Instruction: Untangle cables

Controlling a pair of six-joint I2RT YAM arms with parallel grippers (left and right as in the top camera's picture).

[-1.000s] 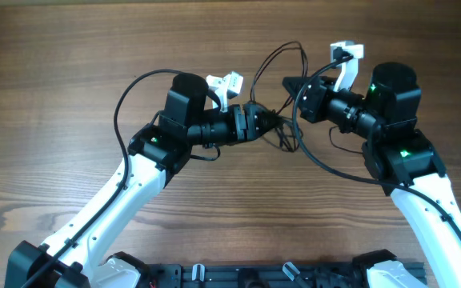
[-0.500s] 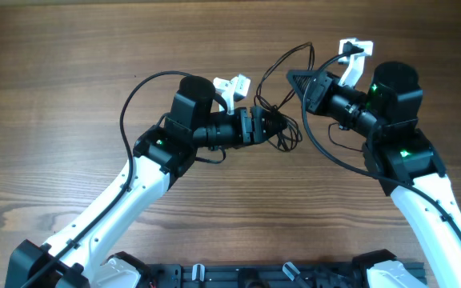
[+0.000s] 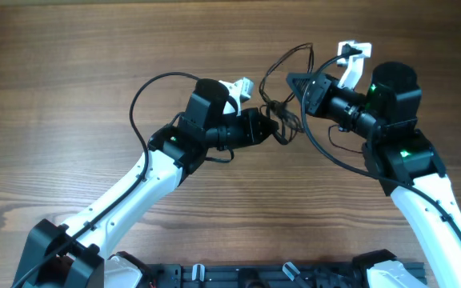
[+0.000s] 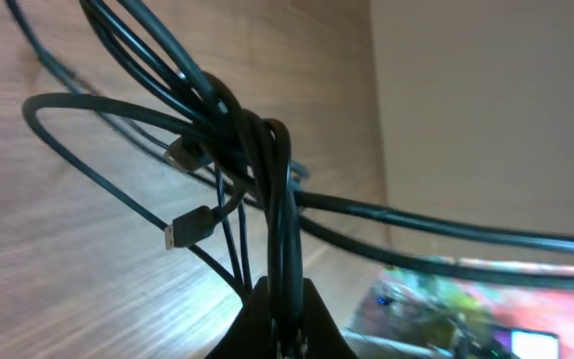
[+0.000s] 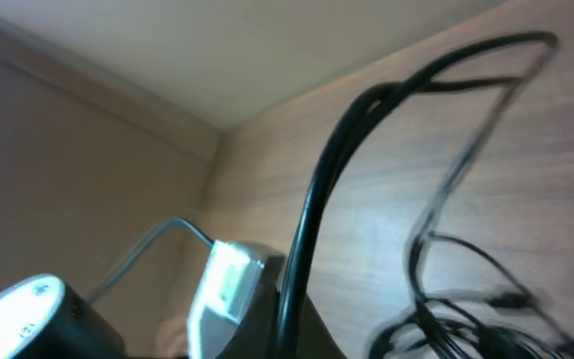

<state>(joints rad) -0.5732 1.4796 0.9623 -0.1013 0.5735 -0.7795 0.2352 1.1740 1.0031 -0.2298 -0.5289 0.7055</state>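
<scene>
The cables (image 3: 283, 109) are thin black cords bunched in a tangle between my two grippers, with a loop (image 3: 296, 50) arching toward the far side. My left gripper (image 3: 276, 128) is shut on a couple of strands at the tangle's near side. In the left wrist view those strands (image 4: 279, 199) rise from the shut left gripper (image 4: 283, 334) into a knot, and a small plug end (image 4: 185, 230) hangs to the left. My right gripper (image 3: 292, 80) is shut on two cable strands. In the right wrist view those strands climb out of the right gripper (image 5: 285, 324).
The wooden table (image 3: 70, 72) lies bare to the left and along the far side. Thick black arm cables (image 3: 138, 100) loop beside each arm. A white camera mount (image 3: 350, 58) sits on the right wrist. The rest of the tangle (image 5: 444, 317) lies low at the right.
My left gripper has moved down and slightly to the right into the tangle and shut on its strands. The right gripper has turned slightly.
</scene>
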